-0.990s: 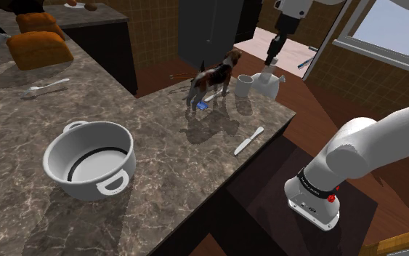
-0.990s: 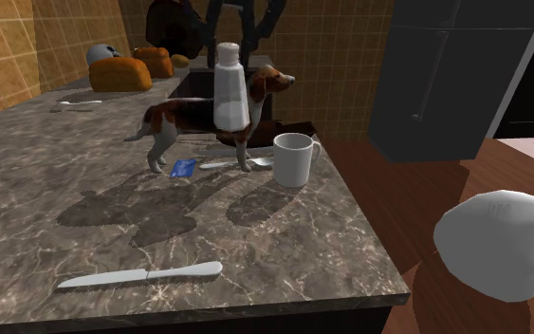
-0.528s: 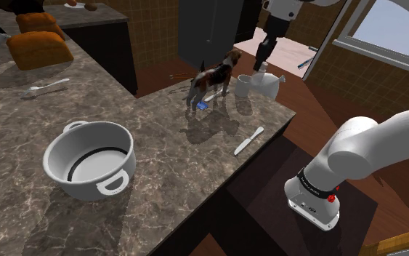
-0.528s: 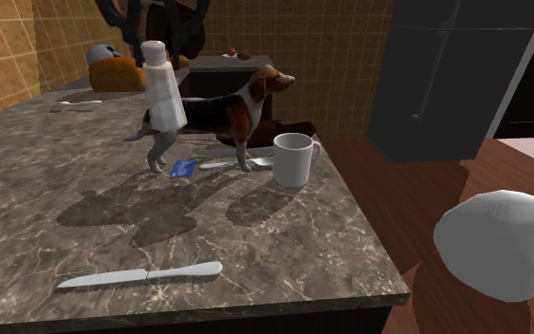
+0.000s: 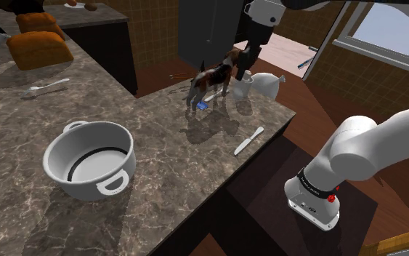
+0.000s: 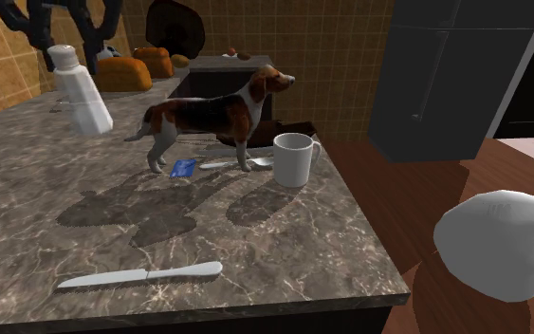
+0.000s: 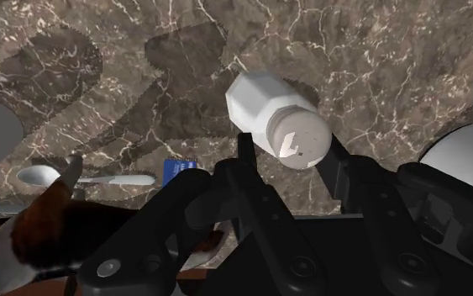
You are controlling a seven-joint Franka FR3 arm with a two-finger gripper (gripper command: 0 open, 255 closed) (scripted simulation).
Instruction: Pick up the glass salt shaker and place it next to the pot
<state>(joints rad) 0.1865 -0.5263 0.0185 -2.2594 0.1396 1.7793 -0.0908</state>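
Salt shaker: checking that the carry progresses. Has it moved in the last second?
Yes. In the second exterior view the salt shaker went left, from in front of the dog to beyond its tail.

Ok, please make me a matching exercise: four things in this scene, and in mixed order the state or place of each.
Things:
1. salt shaker
2. mug
3. knife
4. pot

States:
a. lies flat near the counter edge
b. held tilted in the pincer
c. stands upright beside the dog figure
d. stands open, apart from the others

Pairs: 1-b, 2-c, 3-a, 4-d
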